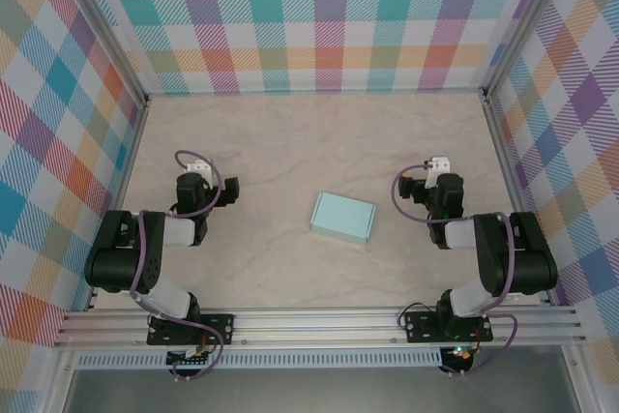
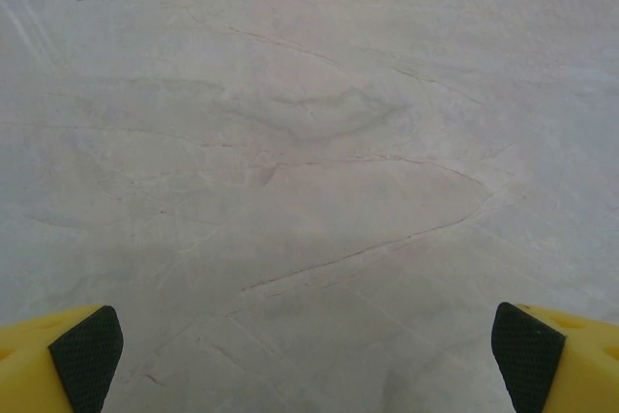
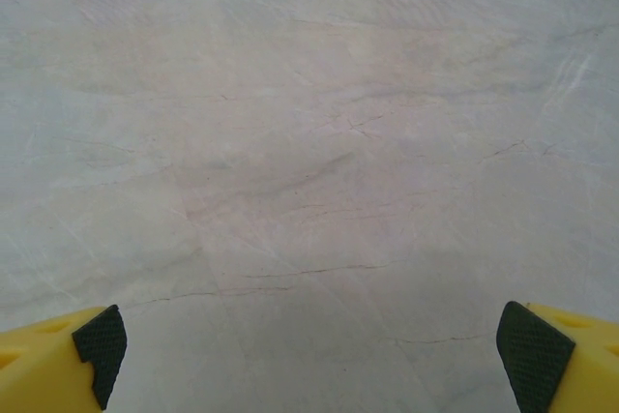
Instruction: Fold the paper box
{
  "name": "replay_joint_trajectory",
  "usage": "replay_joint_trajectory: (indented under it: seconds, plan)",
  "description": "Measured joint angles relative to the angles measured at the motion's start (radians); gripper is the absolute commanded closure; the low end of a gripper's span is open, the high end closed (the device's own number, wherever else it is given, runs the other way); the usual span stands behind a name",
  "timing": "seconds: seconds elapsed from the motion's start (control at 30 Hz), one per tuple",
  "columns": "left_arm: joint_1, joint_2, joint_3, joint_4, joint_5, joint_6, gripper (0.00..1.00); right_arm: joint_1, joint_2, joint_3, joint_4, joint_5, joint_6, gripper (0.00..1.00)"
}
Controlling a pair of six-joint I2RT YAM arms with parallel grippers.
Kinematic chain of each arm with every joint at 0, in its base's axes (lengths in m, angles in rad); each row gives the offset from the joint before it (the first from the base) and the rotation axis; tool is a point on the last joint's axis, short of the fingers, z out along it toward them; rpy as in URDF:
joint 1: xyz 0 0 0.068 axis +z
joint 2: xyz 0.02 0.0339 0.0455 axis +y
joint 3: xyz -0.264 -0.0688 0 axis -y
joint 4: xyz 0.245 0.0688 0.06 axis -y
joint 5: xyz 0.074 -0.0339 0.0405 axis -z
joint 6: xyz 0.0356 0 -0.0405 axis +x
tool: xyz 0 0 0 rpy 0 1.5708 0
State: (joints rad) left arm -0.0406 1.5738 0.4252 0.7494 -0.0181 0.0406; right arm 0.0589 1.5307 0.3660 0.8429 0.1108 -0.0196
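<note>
Both jaws stand wide open and hold nothing: the left gripper [image 1: 228, 193] and the right gripper [image 1: 402, 190] hang low over the table [image 1: 271, 142], one on each side of the box [image 1: 341, 217]. The box lies mid-table between them, apart from both and a little nearer the right one. It looks like a closed, shallow block turned slightly askew, so little folding seems left. The main risk is the thin card, which a hard pinch could dent or crease. The smooth tabletop is another: a push from one side alone would likely slide or spin the box rather than seat a flap.
</note>
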Motion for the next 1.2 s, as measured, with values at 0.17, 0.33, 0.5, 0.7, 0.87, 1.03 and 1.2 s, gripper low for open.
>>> replay_joint_trajectory:
  seconds: [0.17, 0.33, 0.5, 0.7, 0.87, 1.03, 1.2]
  plan:
    - [0.000, 0.000, 0.000, 0.013, 0.002, 0.000, 0.00, -0.013, 0.000, 0.017, -0.015, -0.018, 0.006, 0.00]
    - [-0.001, 0.000, 0.000, 0.013, 0.002, 0.000, 0.00, -0.018, 0.000, 0.021, -0.024, -0.026, 0.008, 0.00]
    - [-0.001, 0.000, 0.000, 0.013, 0.002, 0.000, 0.00, -0.020, 0.000, 0.022, -0.033, -0.035, 0.008, 0.00]
    - [-0.001, 0.000, 0.000, 0.013, 0.002, 0.000, 0.00, -0.031, 0.000, 0.028, -0.050, -0.059, 0.011, 0.00]
    - [-0.001, 0.000, 0.000, 0.013, 0.002, 0.000, 0.00, -0.036, 0.000, 0.033, -0.051, -0.073, 0.012, 0.00]
    - [-0.003, 0.000, 0.000, 0.013, 0.002, 0.000, 0.00, -0.039, 0.000, 0.034, -0.051, -0.081, 0.012, 0.00]
    - [-0.003, 0.000, 0.000, 0.013, 0.002, 0.000, 0.00, -0.040, 0.000, 0.035, -0.052, -0.087, 0.012, 0.00]
